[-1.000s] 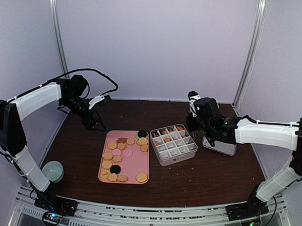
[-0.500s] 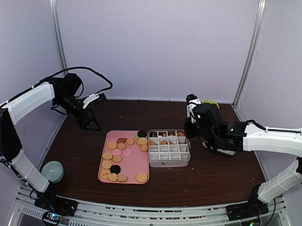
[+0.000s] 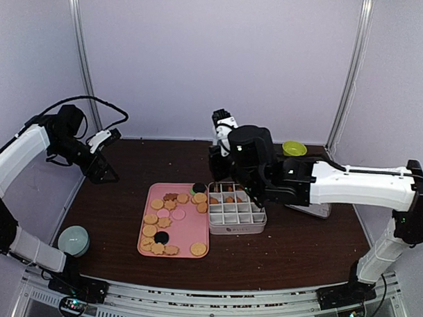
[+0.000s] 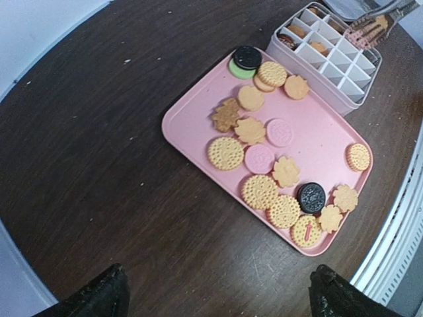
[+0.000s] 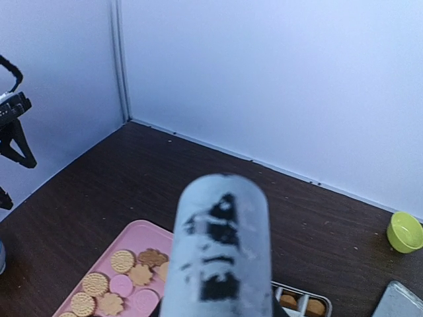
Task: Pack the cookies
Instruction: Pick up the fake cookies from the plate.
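Note:
Many cookies (image 3: 164,219), golden, pink and black, lie on a pink tray (image 3: 188,231). In the left wrist view the cookies (image 4: 259,158) spread across the tray (image 4: 317,139). A white compartment box (image 3: 237,214) touches the tray's right side and holds a few cookies in its far cells. My right gripper (image 3: 231,180) hangs over the box's far edge, shut on metal tongs (image 4: 380,16) whose tips hold nothing. The tongs' end (image 5: 221,264) blocks the right wrist view. My left gripper (image 3: 103,168) is open and empty, far left of the tray.
A green bowl (image 3: 294,148) sits at the back right by the wall. A metal tray (image 3: 314,207) lies right of the box. A grey-green cup (image 3: 74,240) stands at the front left. The walls close in on three sides.
The box went from skewed to square against the tray. My right arm swung left over the box's far edge. My left arm drew back to the left.

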You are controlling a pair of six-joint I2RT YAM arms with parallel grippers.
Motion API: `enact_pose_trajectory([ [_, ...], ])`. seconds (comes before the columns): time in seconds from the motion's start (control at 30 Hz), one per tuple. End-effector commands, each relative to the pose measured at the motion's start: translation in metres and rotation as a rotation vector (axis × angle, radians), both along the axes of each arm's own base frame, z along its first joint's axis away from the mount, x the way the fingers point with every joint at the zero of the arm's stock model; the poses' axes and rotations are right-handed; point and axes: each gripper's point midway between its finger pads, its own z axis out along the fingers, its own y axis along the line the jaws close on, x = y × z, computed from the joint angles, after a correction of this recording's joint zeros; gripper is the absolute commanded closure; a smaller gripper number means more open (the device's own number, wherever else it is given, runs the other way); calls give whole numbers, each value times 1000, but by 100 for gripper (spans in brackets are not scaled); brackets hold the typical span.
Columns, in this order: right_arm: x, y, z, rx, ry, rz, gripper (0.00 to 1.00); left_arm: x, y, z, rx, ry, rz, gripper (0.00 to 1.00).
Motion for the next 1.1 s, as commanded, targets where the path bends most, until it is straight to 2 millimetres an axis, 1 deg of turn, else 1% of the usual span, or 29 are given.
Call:
enact_pose_trajectory([
  [0.0, -8, 68, 0, 40, -27, 126, 75, -14, 29, 9, 93, -52, 119, 2],
  [0.1, -7, 99, -11, 65, -9, 181, 72, -15, 56, 17, 179, -113, 240, 2],
  [0.23, 0, 126, -26, 65, 3, 202, 71, -15, 89, 23, 286, -195, 377, 2],
  [0.3, 1, 137, -32, 70, 11, 219, 70, -16, 95, 21, 311, -214, 399, 2],
  [0.43, 6, 150, -46, 69, 26, 220, 65, -18, 84, 4, 270, -151, 351, 2],
  [0.53, 12, 153, -59, 56, 36, 208, 64, -18, 76, -14, 243, -53, 317, 2],
  [0.6, 14, 154, -67, 41, 43, 200, 62, -18, 66, -20, 202, -4, 273, 2],
  [0.67, 18, 153, -76, 28, 51, 188, 62, -19, 56, -18, 150, 8, 239, 2],
  [0.73, 21, 150, -80, 28, 57, 177, 61, -18, 52, -12, 124, -13, 226, 2],
  [0.83, 26, 145, -85, 26, 65, 163, 61, -16, 50, -8, 113, -31, 220, 3],
  [1.07, 31, 141, -97, 24, 89, 161, 60, -16, 48, -11, 103, -17, 214, 4],
])
